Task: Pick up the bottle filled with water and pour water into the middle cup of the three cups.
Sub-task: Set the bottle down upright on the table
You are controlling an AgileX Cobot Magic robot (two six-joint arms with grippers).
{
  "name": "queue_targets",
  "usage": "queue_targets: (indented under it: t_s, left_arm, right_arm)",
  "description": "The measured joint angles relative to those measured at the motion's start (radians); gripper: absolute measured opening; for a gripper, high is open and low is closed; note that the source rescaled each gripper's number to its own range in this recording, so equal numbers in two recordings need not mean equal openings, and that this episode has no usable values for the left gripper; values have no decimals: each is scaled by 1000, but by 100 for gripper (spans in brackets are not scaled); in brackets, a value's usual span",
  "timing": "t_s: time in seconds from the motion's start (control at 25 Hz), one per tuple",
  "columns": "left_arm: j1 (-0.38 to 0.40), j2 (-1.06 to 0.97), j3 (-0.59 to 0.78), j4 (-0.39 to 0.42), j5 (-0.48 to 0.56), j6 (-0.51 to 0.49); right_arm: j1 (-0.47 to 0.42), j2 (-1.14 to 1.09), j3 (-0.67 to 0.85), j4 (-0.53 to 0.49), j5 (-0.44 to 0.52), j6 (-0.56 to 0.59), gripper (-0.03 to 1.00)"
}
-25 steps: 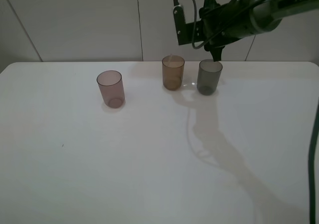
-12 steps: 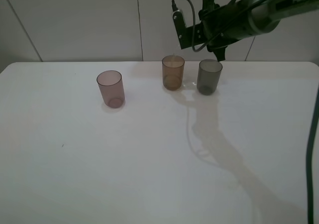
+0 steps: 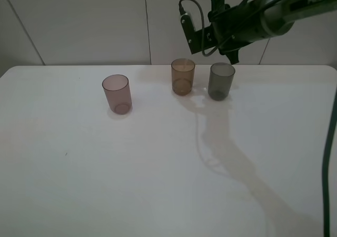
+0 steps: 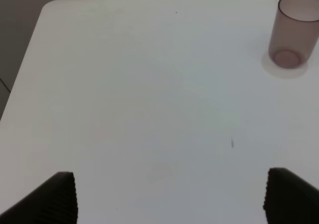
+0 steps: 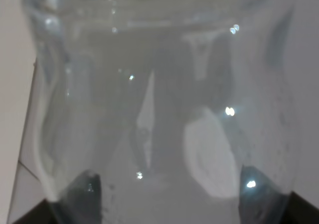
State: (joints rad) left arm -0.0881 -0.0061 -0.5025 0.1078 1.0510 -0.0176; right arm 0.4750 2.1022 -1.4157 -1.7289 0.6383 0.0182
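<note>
**Bottle held aloft behind the amber and grey tumblers**

The left tool hangs over the white desk with its jaws spread wide and nothing between them. Three translucent cups stand upright on the desk. The mauve-pink tumbler stands apart. The amber-brown tumbler is the middle cup, and the smoky dark-grey tumbler stands just beside it. Above these two, the right tool clamps the small clear colourless bottle. Its water level cannot be told.
</note>
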Motion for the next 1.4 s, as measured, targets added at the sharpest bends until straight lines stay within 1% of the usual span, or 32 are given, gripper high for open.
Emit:
queue_targets:
  t_s: [0.28, 0.76, 1.4]
  left_arm:
    - [0, 0, 0, 0, 0, 0]
    - [0, 0, 0, 0, 0, 0]
    - [0, 0, 0, 0, 0, 0]
  right_arm:
    - [7, 0, 0, 0, 22, -18, 2]
    - [26, 0, 0, 0, 35, -18, 2]
    - [38, 0, 0, 0, 37, -13, 2]
